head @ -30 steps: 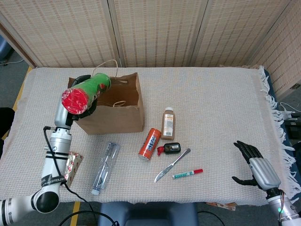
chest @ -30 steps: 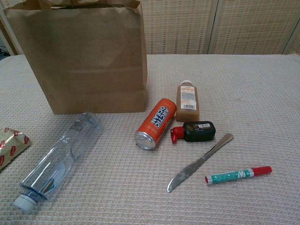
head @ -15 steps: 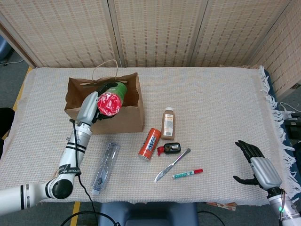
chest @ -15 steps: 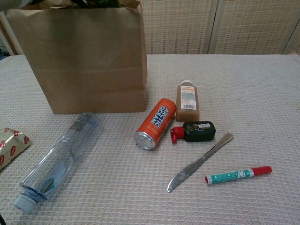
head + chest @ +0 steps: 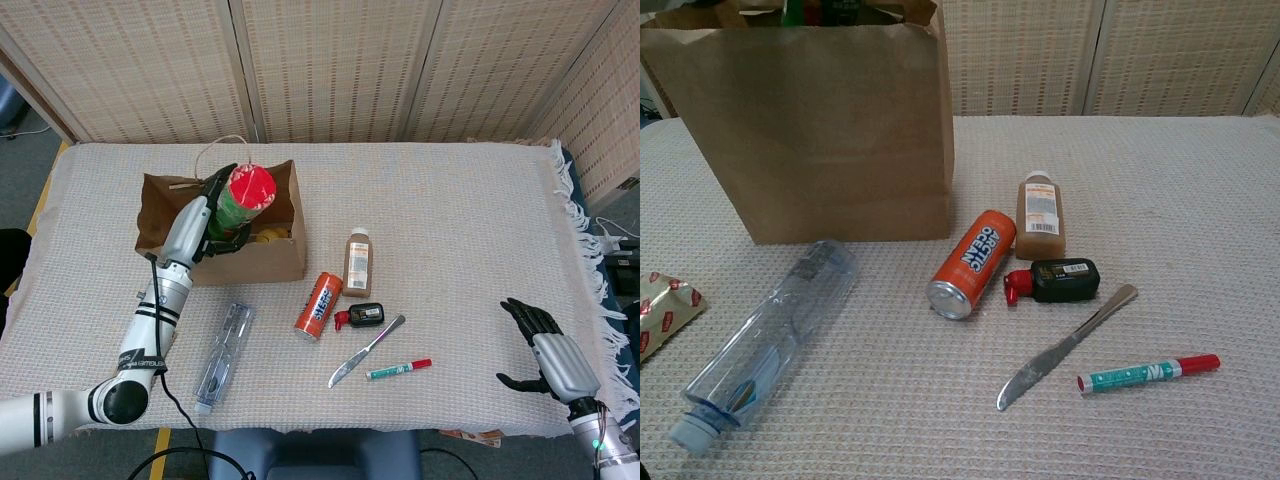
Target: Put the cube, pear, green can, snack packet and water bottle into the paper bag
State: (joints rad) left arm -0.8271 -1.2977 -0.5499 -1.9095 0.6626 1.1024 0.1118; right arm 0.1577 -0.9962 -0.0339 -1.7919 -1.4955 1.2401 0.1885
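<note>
The left robot hand has opened to let the green can drop into the open paper bag. Below on the worktop, water bottle and snack packet lie within reach. Far right, near the fringed edge, the right robot hand rests with fingers spread, holding nothing.

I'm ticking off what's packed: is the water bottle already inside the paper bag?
No, the water bottle lies on its side on the tablecloth, in front of the paper bag, not in it.
</note>
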